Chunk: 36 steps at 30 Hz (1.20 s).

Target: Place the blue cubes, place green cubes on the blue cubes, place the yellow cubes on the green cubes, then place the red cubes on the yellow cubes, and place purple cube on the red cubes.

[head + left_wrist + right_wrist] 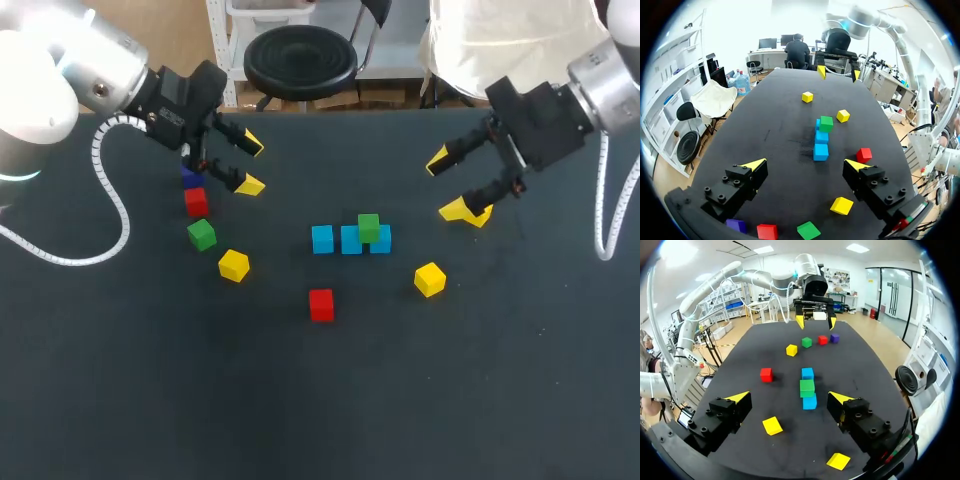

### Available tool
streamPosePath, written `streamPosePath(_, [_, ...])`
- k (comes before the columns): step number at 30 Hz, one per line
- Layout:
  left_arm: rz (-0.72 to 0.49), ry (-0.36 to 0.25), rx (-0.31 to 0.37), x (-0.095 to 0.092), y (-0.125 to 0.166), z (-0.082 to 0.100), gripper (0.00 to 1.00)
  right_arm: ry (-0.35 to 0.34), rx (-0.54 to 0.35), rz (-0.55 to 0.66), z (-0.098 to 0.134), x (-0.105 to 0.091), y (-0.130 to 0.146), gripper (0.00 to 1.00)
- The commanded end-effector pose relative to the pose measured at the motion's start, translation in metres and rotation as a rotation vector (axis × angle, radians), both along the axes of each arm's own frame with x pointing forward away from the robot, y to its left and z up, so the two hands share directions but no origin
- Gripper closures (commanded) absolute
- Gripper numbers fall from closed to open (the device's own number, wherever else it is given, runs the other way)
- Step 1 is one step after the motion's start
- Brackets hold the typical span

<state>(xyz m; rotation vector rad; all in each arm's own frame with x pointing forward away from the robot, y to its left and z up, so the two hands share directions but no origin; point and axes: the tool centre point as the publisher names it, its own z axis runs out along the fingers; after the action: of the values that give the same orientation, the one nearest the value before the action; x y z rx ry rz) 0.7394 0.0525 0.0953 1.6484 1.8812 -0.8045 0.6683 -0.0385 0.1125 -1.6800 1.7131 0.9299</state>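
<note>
stacking barely begun: blue row (350,240) laid mid-table, one green cube (368,228) on top.
second green cube (201,234), yellow cubes (233,265), red cubes (321,304) and purple cube (190,178) lie loose on the table (150,380); left gripper (251,164) and right gripper (451,185) hover wide open, empty.

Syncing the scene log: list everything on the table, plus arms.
blue cubes: 3, blue, row at centre
green cubes: 2, green, one atop the row, one loose at left
yellow cubes: 3, yellow, one left, one right of the row, one far right
red cubes: 2, red, one in front of the row, one far left
purple cube: 1, purple, far left, beside that red
table: 1, black
left tool: 1, open, empty
right tool: 1, open, empty
</note>
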Motion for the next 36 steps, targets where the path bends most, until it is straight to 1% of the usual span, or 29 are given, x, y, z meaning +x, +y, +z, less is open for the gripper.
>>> streamPosePath(1, [0.001,-0.002,-0.001,-0.001,0.0,0.0,0.0,-0.001,-0.001,-0.002,0.0,-0.001,0.0,0.0])
streamPosePath(16, [0.001,-0.002,-0.001,-0.001,0.0,0.0,0.0,-0.001,-0.001,-0.002,0.0,-0.001,0.0,0.0])
streamPosePath(17, [-0.005,-0.007,-0.026,-0.001,0.006,0.0,0.0,-0.001,-0.001,-0.002,0.0,-0.001,0.0,0.0])
streamPosePath(18, [-0.006,-0.021,-0.01,-0.002,0.012,-0.001,0.0,-0.001,-0.001,-0.002,0.0,-0.001,0.0,0.0])
streamPosePath(20, [-0.013,-0.019,0.0,-0.003,0.022,-0.003,0.0,-0.001,-0.001,-0.002,0.0,-0.001,0.0,0.0])
streamPosePath(22, [0.012,-0.017,0.042,-0.003,0.031,-0.004,0.0,-0.001,-0.001,-0.002,0.0,-0.001,0.0,0.0])
streamPosePath(25, [0.058,-0.028,0.073,-0.005,0.045,-0.002,0.0,-0.001,-0.001,-0.002,0.0,-0.001,0.0,0.0])
streamPosePath(29, [0.133,-0.074,0.141,-0.012,0.063,-0.004,0.0,-0.001,-0.001,-0.002,0.0,-0.001,0.0,0.0])
streamPosePath(32, [0.197,-0.08,0.151,-0.018,0.077,-0.01,0.0,-0.001,-0.001,-0.002,0.0,-0.001,0.0,0.0])
streamPosePath(33, [0.225,-0.066,0.139,-0.019,0.082,-0.013,0.0,-0.001,-0.001,-0.002,0.0,-0.001,0.0,0.0])
streamPosePath(36, [0.312,-0.043,0.134,-0.021,0.096,-0.022,0.0,-0.001,-0.001,-0.002,0.0,-0.001,0.0,0.0])
